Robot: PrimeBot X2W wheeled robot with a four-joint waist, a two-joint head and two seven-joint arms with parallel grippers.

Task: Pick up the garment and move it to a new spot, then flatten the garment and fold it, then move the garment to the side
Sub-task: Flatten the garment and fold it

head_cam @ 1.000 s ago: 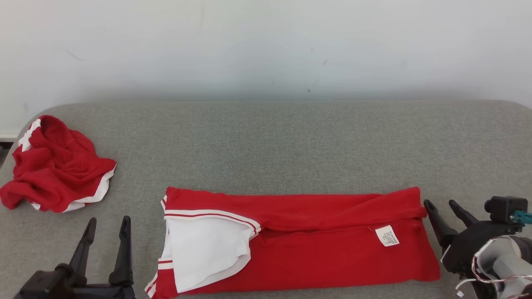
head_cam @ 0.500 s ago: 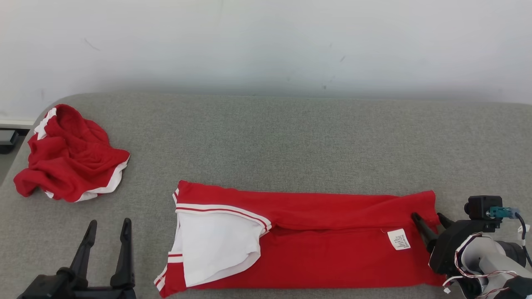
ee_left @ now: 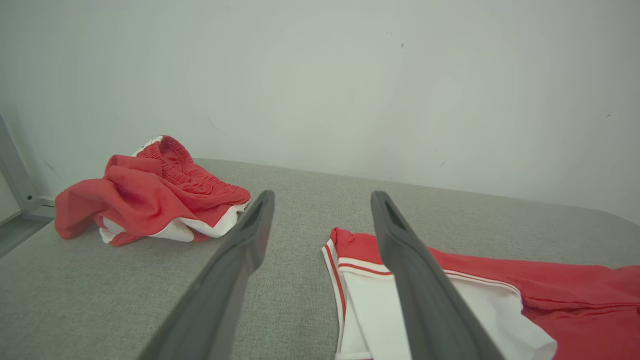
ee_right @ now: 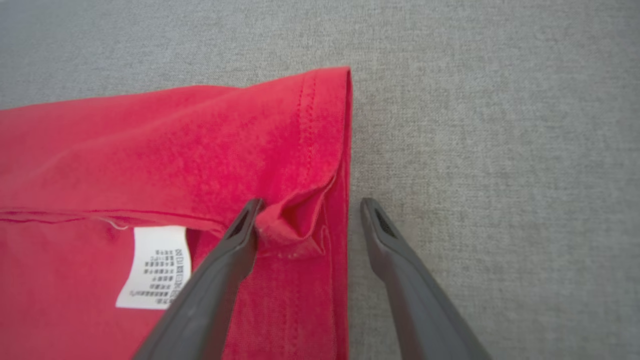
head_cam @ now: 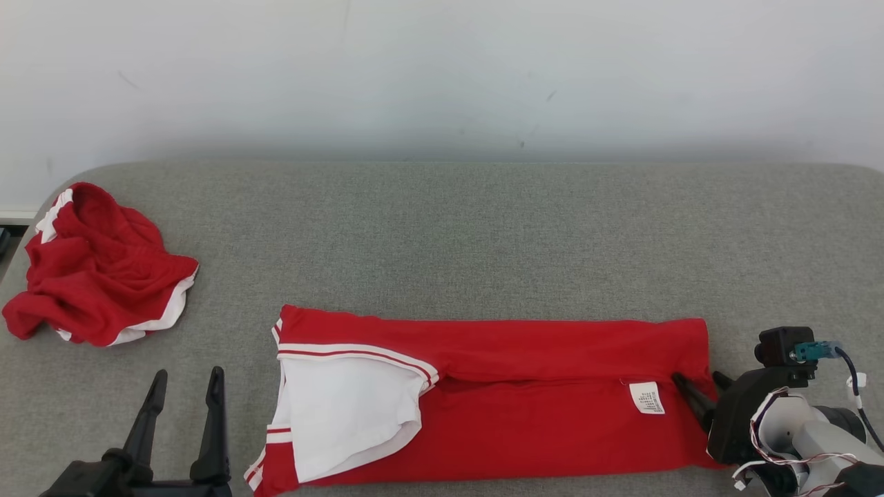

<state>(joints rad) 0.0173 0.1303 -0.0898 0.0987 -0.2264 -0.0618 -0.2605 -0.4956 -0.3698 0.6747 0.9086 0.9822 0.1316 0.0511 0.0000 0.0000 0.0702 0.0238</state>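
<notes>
Right wrist view shows right fingers (ee_right: 220, 270) spread astride garment (ee_right: 150, 140) edge

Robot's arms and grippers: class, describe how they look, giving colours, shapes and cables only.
Both the left gripper and right gripper have two long, dark grey fingers tapering to slim tips from a black base. The right forearm is pale grey, with thin red-and-white wires, a small black camera block carrying a teal plug and a dark cable.

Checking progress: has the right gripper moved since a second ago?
Yes. The right gripper moved left toward the white label, now straddling the garment edge.
</notes>
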